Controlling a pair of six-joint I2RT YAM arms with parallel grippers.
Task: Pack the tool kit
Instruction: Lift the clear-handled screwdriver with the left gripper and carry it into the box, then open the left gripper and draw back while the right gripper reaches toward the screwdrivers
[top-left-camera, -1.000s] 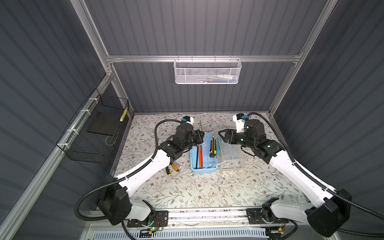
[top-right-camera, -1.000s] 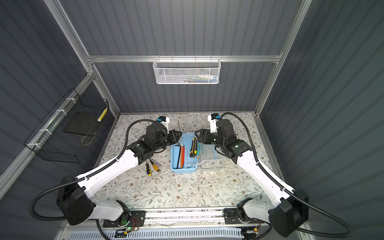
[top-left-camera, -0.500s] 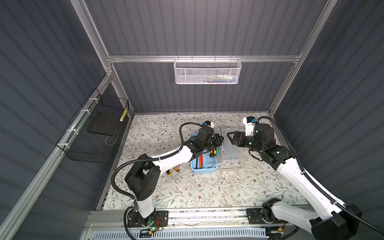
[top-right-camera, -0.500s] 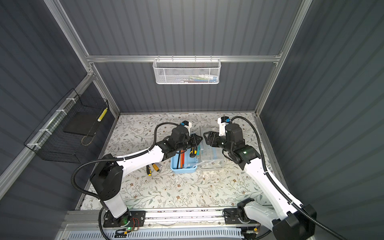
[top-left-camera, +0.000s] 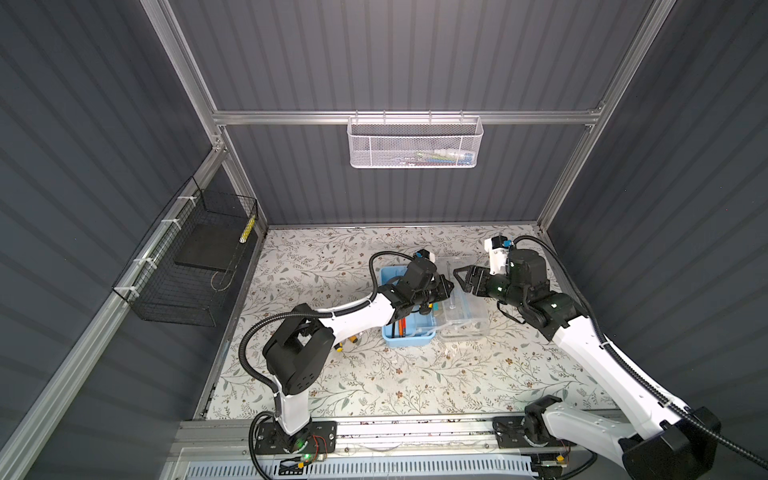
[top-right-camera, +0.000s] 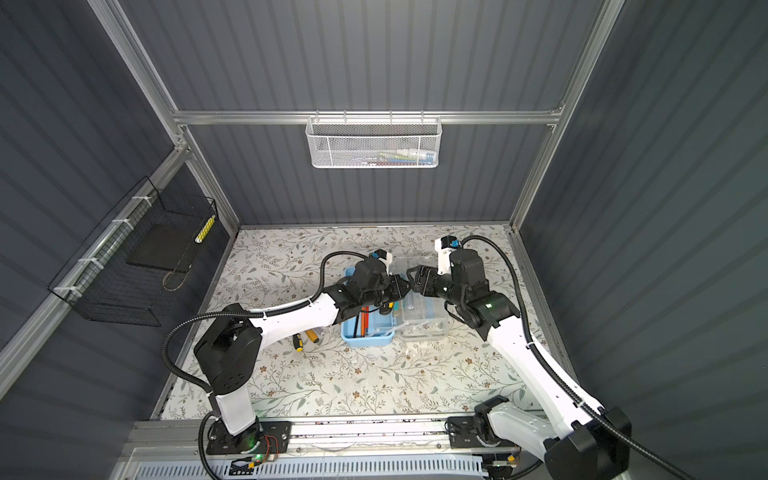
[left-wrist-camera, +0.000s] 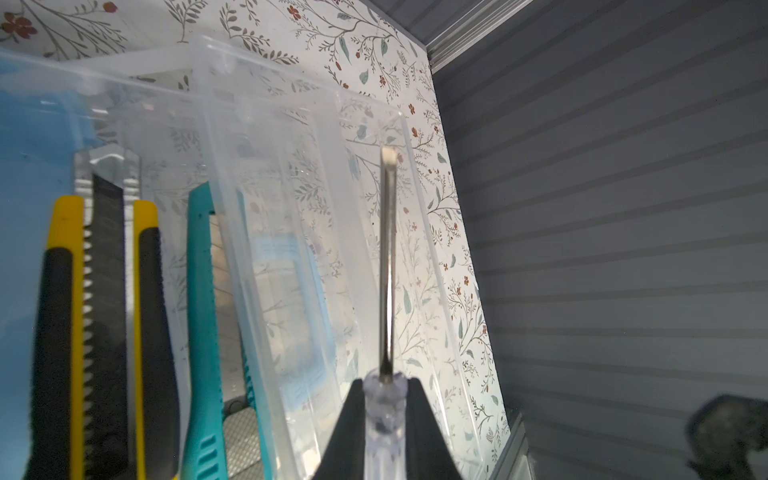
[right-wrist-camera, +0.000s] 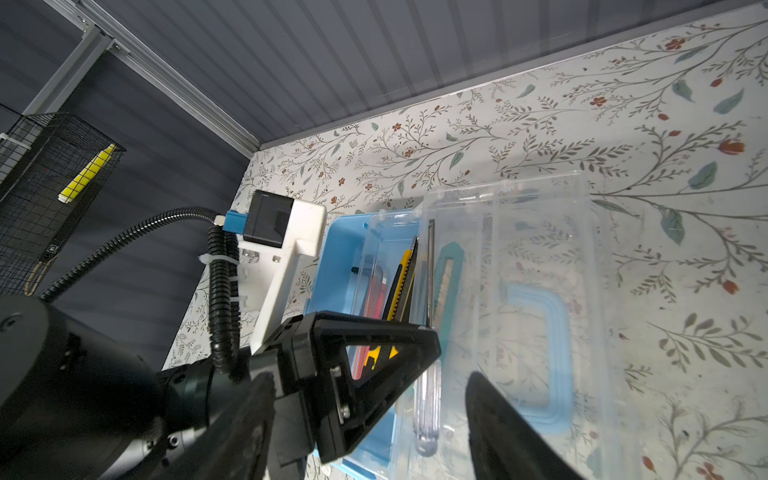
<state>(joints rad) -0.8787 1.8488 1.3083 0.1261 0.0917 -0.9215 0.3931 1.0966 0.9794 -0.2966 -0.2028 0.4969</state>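
Black wire basket (top-left-camera: 183, 266) mounted on left wall. Two yellow-black screwdrivers (top-right-camera: 311, 336) seen lying on table, just beside light-blue box (top-left-camera: 409, 341). Left gripper (top-left-camera: 440, 287) clamped on clear-handled screwdriver (left-wrist-camera: 387, 266), shaft held along box's lid-side edge. Box placed mid-table, open. Yellow-black utility knife (left-wrist-camera: 104, 291) and teal utility knife (left-wrist-camera: 203, 311) laid inside, side by side. Clear lid (top-left-camera: 465, 320) laid open to right, blue handle (right-wrist-camera: 552, 340) seen on it. Right gripper (top-left-camera: 462, 280) held above lid, jaws spread wide, nothing gripped, close to left gripper.

Box (top-left-camera: 409, 341): light blue. Lid (top-left-camera: 463, 309): clear. Handle (right-wrist-camera: 559, 353): blue. Screwdriver (left-wrist-camera: 387, 266): clear grip, silver shaft. Knife (left-wrist-camera: 104, 311): yellow and black. Cutter (left-wrist-camera: 201, 311): teal. Tabletop (top-left-camera: 374, 374): cream, floral sprigs. Mesh basket (top-left-camera: 415, 145): white. Wire basket (top-left-camera: 183, 291): black.
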